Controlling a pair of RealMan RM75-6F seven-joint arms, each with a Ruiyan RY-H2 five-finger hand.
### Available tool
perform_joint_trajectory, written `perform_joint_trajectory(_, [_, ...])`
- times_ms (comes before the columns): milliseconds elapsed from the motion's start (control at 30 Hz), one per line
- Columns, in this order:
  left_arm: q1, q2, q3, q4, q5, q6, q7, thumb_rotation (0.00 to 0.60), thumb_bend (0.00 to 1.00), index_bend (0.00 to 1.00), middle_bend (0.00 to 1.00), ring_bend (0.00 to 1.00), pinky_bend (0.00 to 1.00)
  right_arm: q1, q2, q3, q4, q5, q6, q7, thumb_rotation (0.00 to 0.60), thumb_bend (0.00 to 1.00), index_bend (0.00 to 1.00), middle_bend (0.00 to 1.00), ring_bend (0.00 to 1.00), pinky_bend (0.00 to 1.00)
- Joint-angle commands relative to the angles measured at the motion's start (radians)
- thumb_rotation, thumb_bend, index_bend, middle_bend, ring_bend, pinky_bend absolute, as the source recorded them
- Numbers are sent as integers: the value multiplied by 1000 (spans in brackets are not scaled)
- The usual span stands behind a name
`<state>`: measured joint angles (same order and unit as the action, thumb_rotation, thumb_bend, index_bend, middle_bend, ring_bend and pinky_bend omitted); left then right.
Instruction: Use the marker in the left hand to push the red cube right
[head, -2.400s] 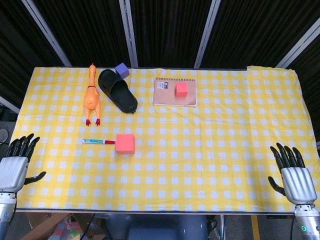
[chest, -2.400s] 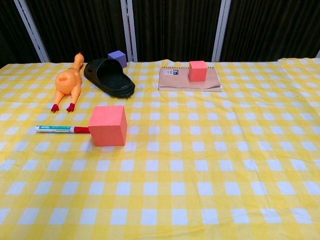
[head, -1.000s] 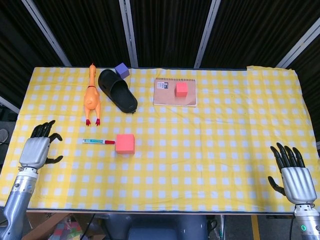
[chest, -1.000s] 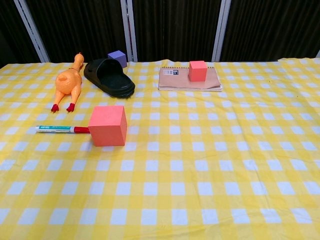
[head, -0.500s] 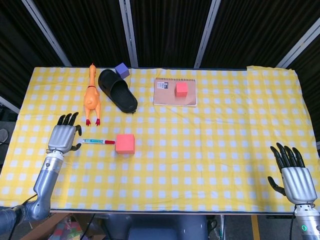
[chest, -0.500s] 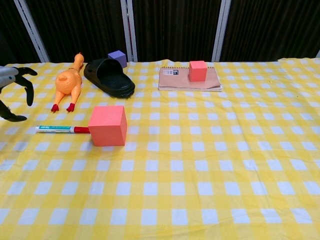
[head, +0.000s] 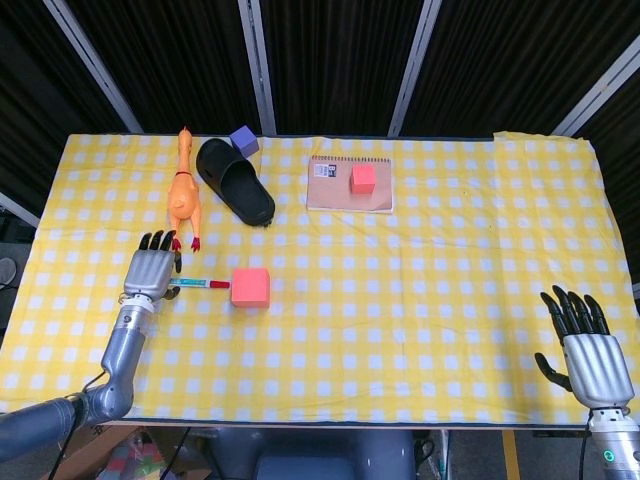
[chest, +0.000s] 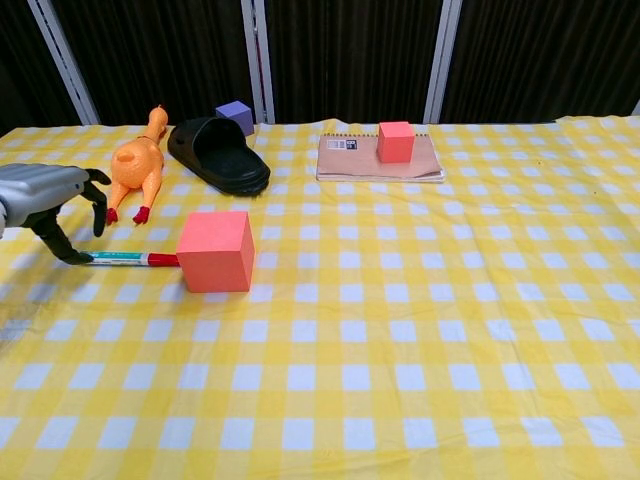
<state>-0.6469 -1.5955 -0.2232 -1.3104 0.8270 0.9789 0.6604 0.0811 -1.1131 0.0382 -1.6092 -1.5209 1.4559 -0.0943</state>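
Observation:
A large red cube sits on the yellow checked cloth at front left. The marker, green and white with a red cap, lies flat with its cap against the cube's left face. My left hand hovers at the marker's left end with its fingers spread. In the chest view its thumb tip reaches down to that end, and nothing is gripped. My right hand hovers open over the table's front right corner, seen only in the head view.
An orange rubber chicken lies just behind my left hand. A black slipper and a purple cube sit at the back left. A notebook carries a small red cube.
My left hand has moved right and forward from the table's left edge to the marker's left end. Marker, cube and right hand have not moved.

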Motion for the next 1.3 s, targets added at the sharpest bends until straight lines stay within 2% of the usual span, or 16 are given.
perform_joint_trajectory(33, [-21, -27, 5, 30, -12, -11, 6, 600, 279, 498, 39, 0, 0, 0, 0, 0, 1, -2, 1, 2, 600, 354, 0, 0, 0, 0])
perform_joint_trajectory(333, [-45, -52, 17, 54, -63, -12, 44, 600, 297, 502, 39, 0, 0, -1, -1, 1, 1, -2, 4, 4, 600, 354, 0, 0, 0, 0])
perform_joint_trajectory(600, [-55, -59, 32, 58, -107, -14, 68, 600, 424, 537, 48, 0, 0, -1, 0, 1, 0, -1, 4, 8, 600, 354, 0, 0, 0, 0])
perform_joint_trajectory(967, [-38, -7, 38, -28, -68, 31, 26, 600, 463, 563, 62, 0, 0, -3, 1, 2, -3, 5, 4, 7, 600, 354, 0, 0, 0, 0])
perform_joint_trajectory(1300, [-32, 63, 53, -148, -164, 66, 98, 600, 479, 581, 80, 0, 0, -3, 0, 3, -8, 7, 4, -1, 600, 354, 0, 0, 0, 0])
